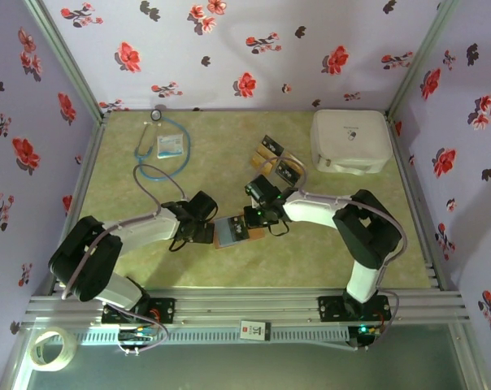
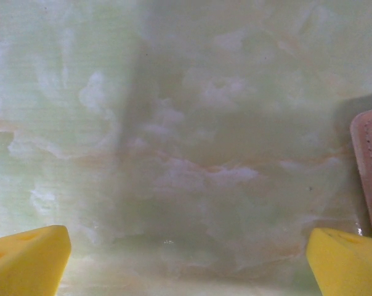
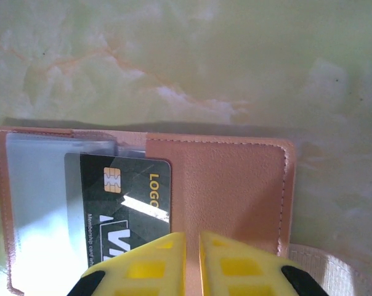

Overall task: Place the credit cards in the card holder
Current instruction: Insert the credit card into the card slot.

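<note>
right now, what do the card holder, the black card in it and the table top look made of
Card holder: probably leather or imitation, matte grained tan-pink skin, stitched edge.
Black card: likely plastic, glossy, a streak of glare, gold chip.
Table top: smooth green marbled surface, possibly a printed sheet.

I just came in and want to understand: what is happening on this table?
The right gripper, jaws almost shut, is over the open card holder, its tips at a black card lying on the holder's inner side. Whether it grips the card I cannot tell. The left gripper is beside the holder, jaws wide open. More cards lie farther back.
</note>
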Motion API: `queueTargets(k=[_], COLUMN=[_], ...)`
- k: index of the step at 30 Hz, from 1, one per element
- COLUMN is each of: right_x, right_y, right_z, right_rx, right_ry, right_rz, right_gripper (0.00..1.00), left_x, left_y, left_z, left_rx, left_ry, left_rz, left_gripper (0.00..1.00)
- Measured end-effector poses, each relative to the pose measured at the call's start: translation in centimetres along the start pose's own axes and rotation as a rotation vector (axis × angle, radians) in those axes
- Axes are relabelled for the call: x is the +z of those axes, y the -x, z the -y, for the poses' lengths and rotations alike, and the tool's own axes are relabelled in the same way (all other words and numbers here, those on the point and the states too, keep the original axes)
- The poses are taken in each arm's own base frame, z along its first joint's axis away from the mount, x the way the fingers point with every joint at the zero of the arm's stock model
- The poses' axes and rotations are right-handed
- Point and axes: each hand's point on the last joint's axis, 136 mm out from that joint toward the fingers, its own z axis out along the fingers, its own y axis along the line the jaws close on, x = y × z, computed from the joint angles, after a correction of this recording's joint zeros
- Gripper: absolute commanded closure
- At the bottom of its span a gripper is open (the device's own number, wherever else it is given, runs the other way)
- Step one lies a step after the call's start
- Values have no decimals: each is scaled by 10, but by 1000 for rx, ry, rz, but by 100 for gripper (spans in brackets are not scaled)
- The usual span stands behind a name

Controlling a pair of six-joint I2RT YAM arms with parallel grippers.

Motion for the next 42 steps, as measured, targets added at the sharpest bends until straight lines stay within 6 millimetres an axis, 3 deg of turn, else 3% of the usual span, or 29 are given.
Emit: queueTargets(k=[42], right_x=[15], right_y=[-5], right_z=[-56], right_rx=[-65], right_ry=[94], right_rz=[-39], right_gripper=[87], left_x=[1], left_y=[3], left_z=[2], left_rx=[1], left_ry=[0], left_rz=[-1], left_gripper=[0])
